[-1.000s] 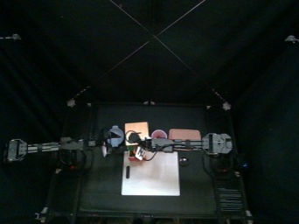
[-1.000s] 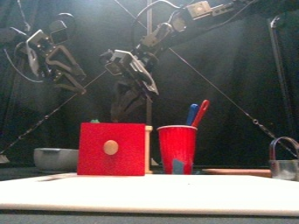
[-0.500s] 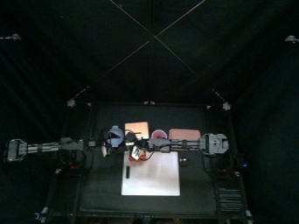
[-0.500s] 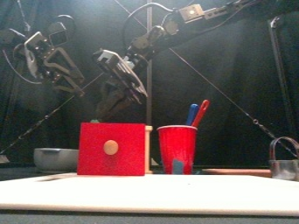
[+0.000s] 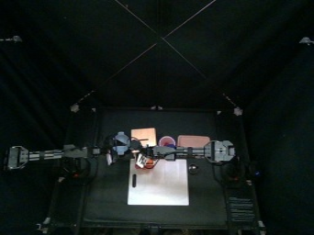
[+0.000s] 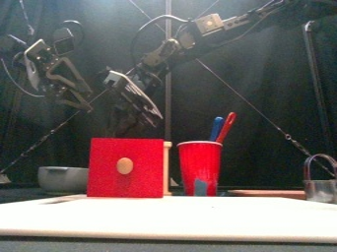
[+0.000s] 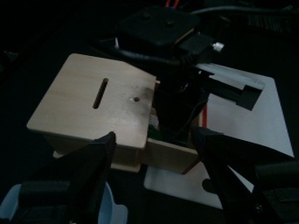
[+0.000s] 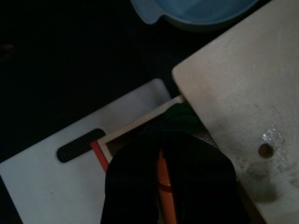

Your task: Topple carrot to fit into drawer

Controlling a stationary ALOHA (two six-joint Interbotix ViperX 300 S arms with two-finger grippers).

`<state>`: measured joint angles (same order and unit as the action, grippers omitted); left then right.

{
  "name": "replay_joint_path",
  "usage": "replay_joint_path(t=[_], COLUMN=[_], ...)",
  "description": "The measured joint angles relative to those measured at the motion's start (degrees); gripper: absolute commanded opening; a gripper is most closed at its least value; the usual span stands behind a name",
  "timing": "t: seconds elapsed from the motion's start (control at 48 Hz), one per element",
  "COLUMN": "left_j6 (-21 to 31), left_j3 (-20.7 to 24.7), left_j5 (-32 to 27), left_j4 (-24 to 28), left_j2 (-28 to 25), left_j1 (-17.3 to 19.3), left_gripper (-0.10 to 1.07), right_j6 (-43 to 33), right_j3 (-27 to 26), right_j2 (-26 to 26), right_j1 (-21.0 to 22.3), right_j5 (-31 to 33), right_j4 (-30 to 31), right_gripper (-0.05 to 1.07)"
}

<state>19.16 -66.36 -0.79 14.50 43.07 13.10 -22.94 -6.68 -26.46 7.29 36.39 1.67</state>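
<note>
1. Looking through the right wrist view, I see the carrot [image 8: 163,182] as a thin orange-red sliver between the two jaws of the right end effector [image 8: 162,150], which is nearly closed
2. I place the carrot in the tan wooden box's open drawer, where the box's side meets the edge of the white board [image 8: 70,179]; from high above it is only a small orange-red spot [image 5: 143,162] at that same place
3. I cannot tell whether the carrot stands upright or lies tilted, because the dark jaws cover most of it
4. My right arm reaches in from the right and across the middle, with its end effector pointing down close against the box
5. My left end effector [image 7: 155,140] is open, with its jaws spread wide and nothing between them; it hangs near the box and faces the box's slotted top
6. From the front I see the box's red face with a round knob [image 6: 128,167], and a red cup [image 6: 200,165] holding a blue and a red stick just beside it
7. A pale blue bowl [image 8: 193,10] sits on the dark worktop [image 5: 105,193] past the box
</note>
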Motion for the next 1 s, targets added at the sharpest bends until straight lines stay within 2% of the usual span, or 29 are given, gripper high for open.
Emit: replay_joint_path(t=[0.292, 0.479, 0.729, 1.0], left_j6=[0.0, 0.0, 0.0, 0.0], left_j3=[-0.09, 0.0, -0.7, -0.97], left_j5=[0.0, 0.0, 0.0, 0.09], left_j4=[0.0, 0.0, 0.0, 0.0], left_j2=[0.09, 0.09, 0.09, 0.09], left_j1=[0.0, 0.0, -0.09, -0.09], left_gripper=[1.0, 1.0, 1.0, 1.0], right_j6=[0.0, 0.0, 0.0, 0.18], right_j3=[0.0, -1.05, -4.04, -7.82], right_j2=[-0.18, 0.09, 1.14, 1.14], right_j1=[0.0, -0.09, -0.44, -0.62], right_j5=[0.09, 2.72, 7.29, 9.05], right_j4=[0.0, 0.7, 4.92, 6.24], right_gripper=[0.44, 0.44, 0.43, 0.43])
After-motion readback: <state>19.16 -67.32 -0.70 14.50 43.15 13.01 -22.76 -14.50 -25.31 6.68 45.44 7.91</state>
